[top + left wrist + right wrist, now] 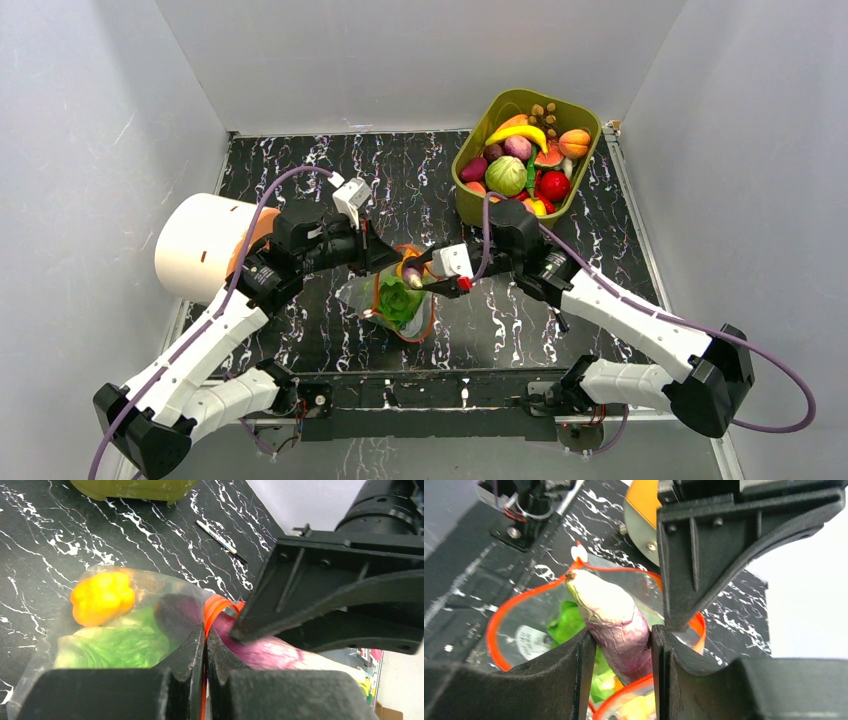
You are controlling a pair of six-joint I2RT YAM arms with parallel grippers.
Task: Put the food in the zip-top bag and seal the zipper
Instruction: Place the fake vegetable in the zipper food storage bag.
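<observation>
The right gripper [621,632] is clenched on the eggplant [609,610], aimed at the mouth for insertion. The left gripper [205,635] is pinched on the zipper [215,607], so the zip-top bag [150,584], above the table [500,330], is held open; lettuce [125,645] and pepper [102,597] are seen inside. The tub [463,188] is set at one o'clock.

At 6 o'clock the left gripper [205,636] is pinching the orange-red zipper [214,609] of the clear zip-top bag [60,630], its jaws pressed together on the strip. Inside the bag, a yellow-orange pepper [102,597] is sitting at 9 o'clock and a green lettuce [120,645] is lying at 8 o'clock. A purple eggplant [272,654] is poking through the mouth at 5 o'clock, with the black right gripper [265,639] bearing on it from 3 o'clock. An olive-green tub [132,487] is showing at 12 o'clock, and a pen [220,541] is lying on the black marbled table [45,535] at 1 o'clock.
</observation>
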